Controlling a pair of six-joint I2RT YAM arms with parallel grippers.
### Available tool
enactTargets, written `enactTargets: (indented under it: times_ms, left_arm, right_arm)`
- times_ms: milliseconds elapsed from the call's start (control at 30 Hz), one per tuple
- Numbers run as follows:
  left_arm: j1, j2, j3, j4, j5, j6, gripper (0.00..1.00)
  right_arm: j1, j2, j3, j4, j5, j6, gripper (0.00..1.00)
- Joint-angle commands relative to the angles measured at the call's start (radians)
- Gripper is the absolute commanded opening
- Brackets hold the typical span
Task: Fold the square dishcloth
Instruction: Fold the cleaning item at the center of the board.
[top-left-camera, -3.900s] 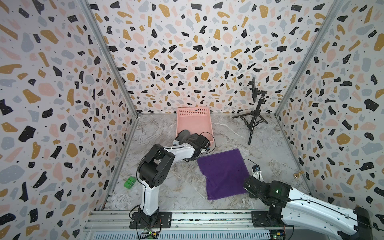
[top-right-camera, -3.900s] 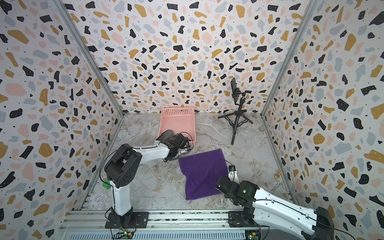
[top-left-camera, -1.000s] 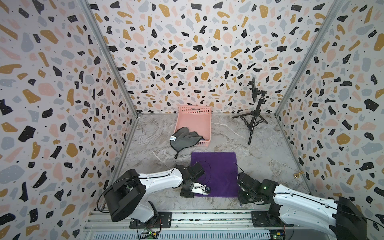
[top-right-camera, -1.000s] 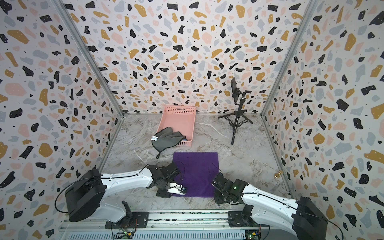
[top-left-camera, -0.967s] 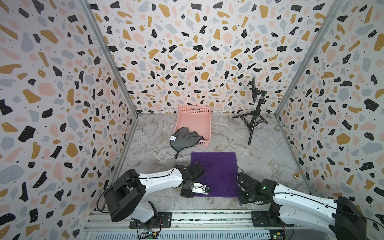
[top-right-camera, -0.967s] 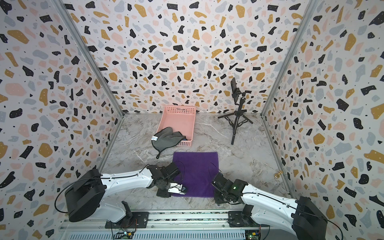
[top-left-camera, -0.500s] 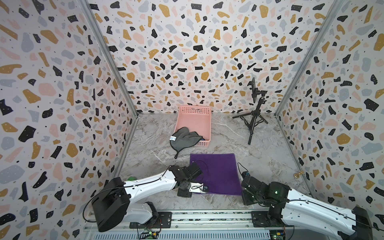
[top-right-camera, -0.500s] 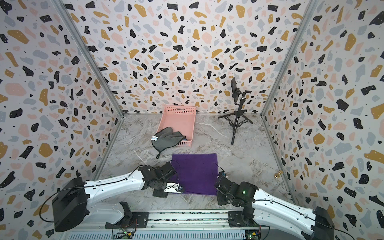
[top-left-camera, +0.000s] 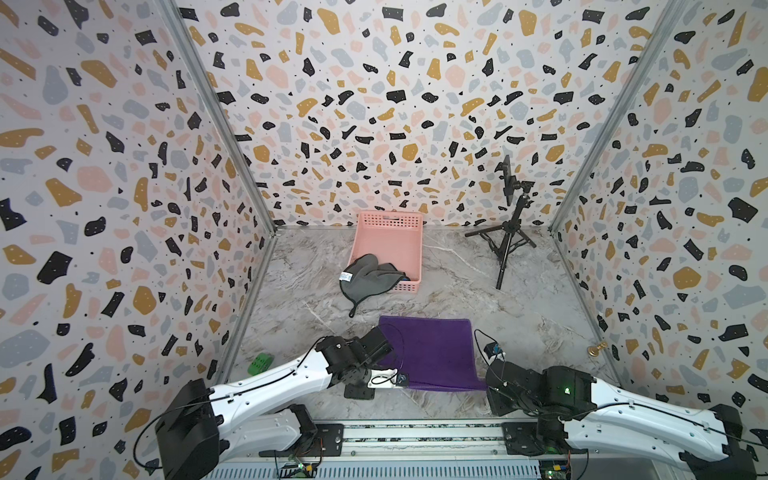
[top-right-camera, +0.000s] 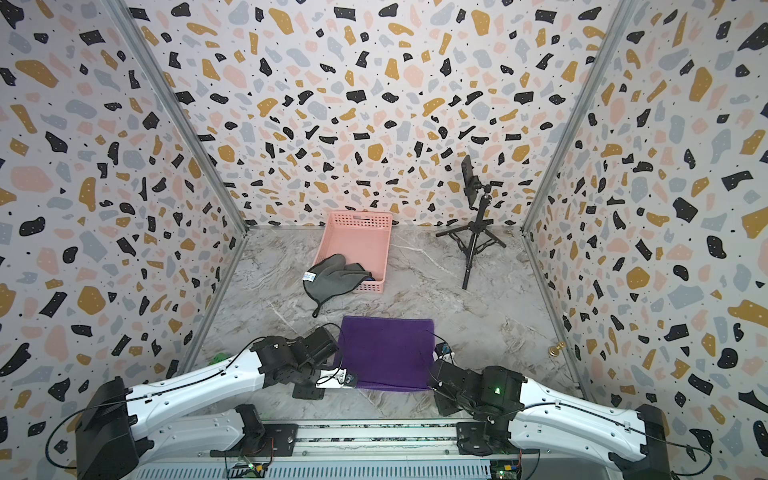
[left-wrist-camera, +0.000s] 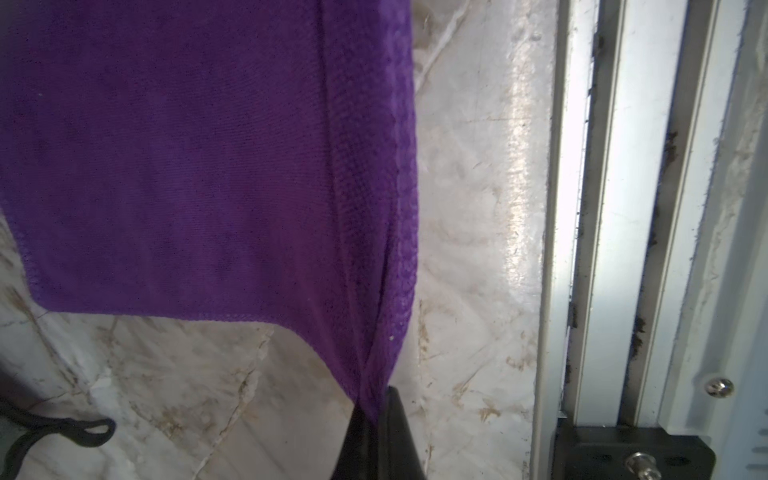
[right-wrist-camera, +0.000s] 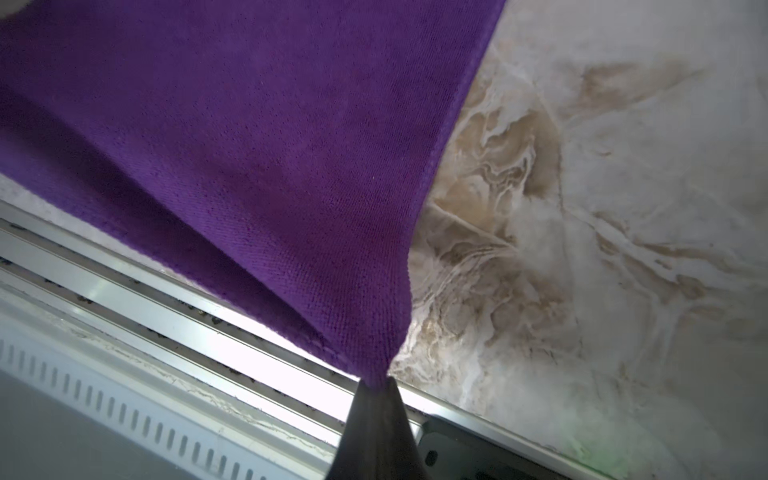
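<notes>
The square dishcloth (top-left-camera: 432, 353) (top-right-camera: 386, 353) is purple and lies spread on the marble floor near the front rail in both top views. My left gripper (top-left-camera: 404, 379) (top-right-camera: 352, 379) is shut on its near left corner. In the left wrist view the cloth (left-wrist-camera: 187, 166) bunches into the closed black fingertips of the left gripper (left-wrist-camera: 376, 411). My right gripper (top-left-camera: 485, 384) (top-right-camera: 432, 384) is shut on the near right corner. In the right wrist view the cloth (right-wrist-camera: 249, 145) is drawn taut to the right gripper (right-wrist-camera: 376, 382), and the near edge hangs a little above the floor.
A pink basket (top-left-camera: 388, 245) stands at the back with a grey cloth (top-left-camera: 370, 276) draped over its front rim. A black tripod (top-left-camera: 509, 232) is at the back right. A green block (top-left-camera: 261, 363) lies by the left wall, and a small brass piece (top-left-camera: 596, 348) by the right wall. The metal rail (top-left-camera: 415, 432) runs along the front edge.
Both grippers have shut on the dishcloth's near corners, and that edge is pulled up and taut. The left arm has moved far, from beside the basket to the cloth; the right arm has shifted slightly.
</notes>
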Motion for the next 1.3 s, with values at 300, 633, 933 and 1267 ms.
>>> enactTargets:
  times_ms: [300,633,933,1267]
  left_arm:
    - [0.233,0.25,0.195,0.074,-0.026,0.026,0.0]
    - [0.333,0.391,0.274,0.188,-0.058,0.035,0.0]
    - [0.355,0.505,0.308,0.322,-0.12,-0.009,0.0]
    - [0.358,0.59,0.356,0.419,-0.156,-0.067,0.0]
  right_arm:
    - [-0.205,0.385,0.201,0.07,-0.001,-0.273,0.0]
    - [-0.365,0.605,0.327,0.157,-0.025,-0.383,0.0]
    - [-0.469,0.766,0.375,0.233,-0.046,-0.406,0.0]
    - [-0.523,0.801,0.392,0.249,-0.021,-0.413,0.0]
